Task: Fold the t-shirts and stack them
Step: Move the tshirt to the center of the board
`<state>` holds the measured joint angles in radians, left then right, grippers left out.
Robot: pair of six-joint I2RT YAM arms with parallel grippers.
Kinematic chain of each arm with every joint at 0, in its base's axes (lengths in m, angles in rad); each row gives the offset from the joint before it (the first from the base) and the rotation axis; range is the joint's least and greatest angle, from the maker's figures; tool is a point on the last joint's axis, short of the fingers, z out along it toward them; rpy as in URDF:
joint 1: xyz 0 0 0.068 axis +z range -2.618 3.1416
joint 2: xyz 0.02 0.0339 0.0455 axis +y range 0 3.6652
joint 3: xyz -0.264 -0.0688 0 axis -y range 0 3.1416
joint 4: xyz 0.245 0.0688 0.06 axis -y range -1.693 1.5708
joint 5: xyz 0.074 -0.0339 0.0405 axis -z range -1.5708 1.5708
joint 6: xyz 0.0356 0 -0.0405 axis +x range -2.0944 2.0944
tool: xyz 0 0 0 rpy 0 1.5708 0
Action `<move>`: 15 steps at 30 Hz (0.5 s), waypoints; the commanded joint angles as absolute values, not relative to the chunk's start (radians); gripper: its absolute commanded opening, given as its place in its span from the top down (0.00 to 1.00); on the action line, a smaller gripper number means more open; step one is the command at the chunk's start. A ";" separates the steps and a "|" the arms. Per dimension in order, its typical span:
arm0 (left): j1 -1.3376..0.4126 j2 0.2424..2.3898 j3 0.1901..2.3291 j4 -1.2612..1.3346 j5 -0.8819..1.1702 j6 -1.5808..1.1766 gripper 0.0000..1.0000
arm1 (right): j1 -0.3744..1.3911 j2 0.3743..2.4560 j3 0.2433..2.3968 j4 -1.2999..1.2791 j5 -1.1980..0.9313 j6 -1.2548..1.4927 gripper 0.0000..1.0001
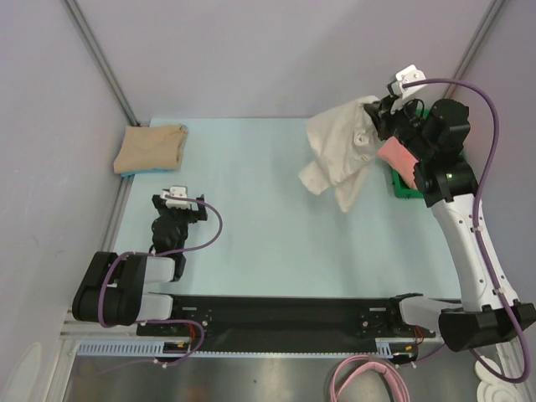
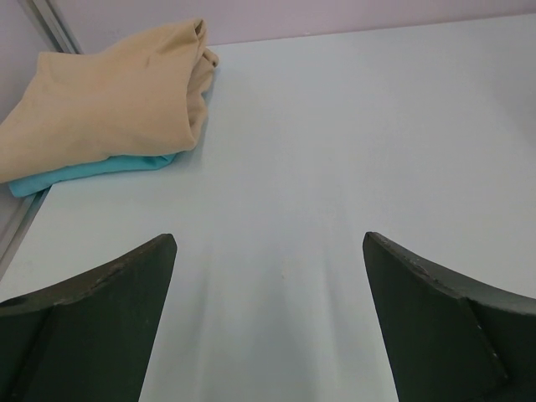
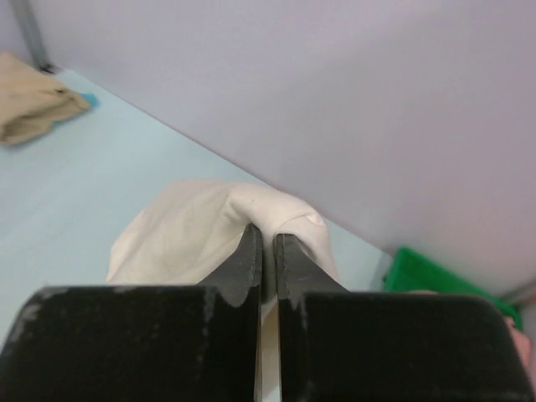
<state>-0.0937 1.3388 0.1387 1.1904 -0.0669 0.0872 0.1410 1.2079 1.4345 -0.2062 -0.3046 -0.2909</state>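
My right gripper (image 1: 378, 114) is shut on a fold of the cream-white t-shirt (image 1: 339, 151) and holds it up over the table's back right; the cloth hangs down crumpled from the fingertips (image 3: 251, 239), with the cream-white t-shirt (image 3: 188, 234) draped below them. A salmon-pink t-shirt (image 1: 397, 157) lies in the green tray (image 1: 400, 188), partly hidden by the right arm. The tan-beige t-shirt (image 1: 152, 147) lies folded at the back left, shown in the left wrist view as the tan-beige t-shirt (image 2: 109, 96). My left gripper (image 1: 177, 198) stands open low over bare table, nothing between its fingers (image 2: 109, 310).
A turquoise cloth (image 2: 92, 170) pokes out from under the tan-beige shirt. Grey walls and metal frame posts (image 1: 105, 63) close in the table at the back and left. The green tray (image 3: 435, 280) sits at the right edge beside the right arm.
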 commanded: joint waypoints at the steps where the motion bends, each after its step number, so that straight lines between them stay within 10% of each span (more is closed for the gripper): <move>1: -0.086 1.330 0.137 1.244 -0.049 0.090 0.00 | 0.215 1.180 1.545 -0.256 -0.353 -0.255 1.00; 6: -0.087 1.331 0.133 1.247 -0.055 0.087 0.00 | 0.221 1.196 1.419 -0.165 -0.431 -0.187 1.00; 7: -0.086 1.331 0.133 1.249 -0.055 0.087 0.00 | 0.221 1.227 1.349 -0.144 -0.426 -0.207 0.84; 9: -0.087 1.328 0.130 1.253 -0.055 0.087 0.00 | 0.218 1.268 1.296 -0.133 -0.373 -0.231 0.01; 15: -0.086 1.322 0.109 1.287 -0.046 0.086 0.00 | 0.242 1.281 1.146 -0.161 -0.426 -0.360 0.00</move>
<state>-0.0937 1.3388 0.1268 1.2087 -0.0666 0.0875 0.2043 1.3235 1.1992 -0.1677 -0.3996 -0.2760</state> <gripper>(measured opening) 0.996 0.993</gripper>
